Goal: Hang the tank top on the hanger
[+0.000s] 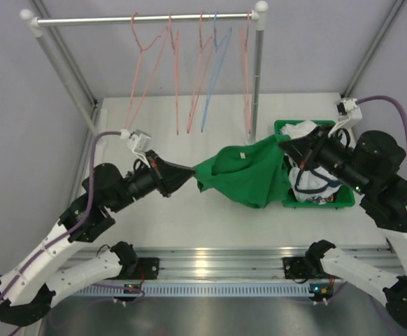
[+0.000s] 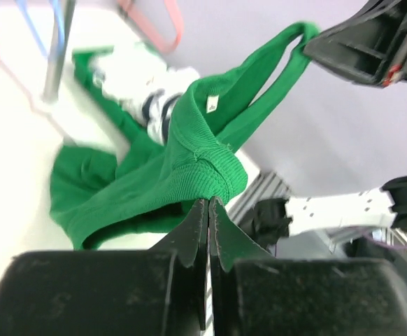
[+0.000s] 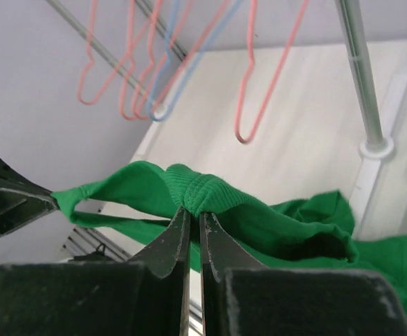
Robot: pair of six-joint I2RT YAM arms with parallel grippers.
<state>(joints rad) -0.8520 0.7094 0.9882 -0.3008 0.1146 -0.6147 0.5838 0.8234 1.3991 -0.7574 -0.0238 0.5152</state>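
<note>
At the left, the left gripper (image 1: 188,170) reaches toward the middle of the table (image 1: 154,224), and its fingers are pressed together on a bunched, ribbed edge of the tank top (image 1: 242,175); the left wrist view shows the pinch plainly, the cloth gathered in a roll right at the fingertips of the left gripper (image 2: 209,203). From there the green tank top (image 2: 154,175) stretches rightward, held up between the two arms over the middle of the table, with its lower part sagging; whether that part touches the table is hard to tell from above. A small white label (image 2: 212,104) shows inside the neck. Behind it, on the rail (image 1: 147,19), hang the salmon-pink hangers (image 1: 176,84) and one light-blue hanger (image 1: 214,77), all apart from the garment. Further right, the right gripper (image 1: 286,145) is clamped on another ribbed fold of the tank top (image 3: 259,217), its fingers nearly meeting around the cloth in the right wrist view (image 3: 193,213). At the far right stands a green bin (image 1: 315,204) holding white garments (image 1: 308,183).
</note>
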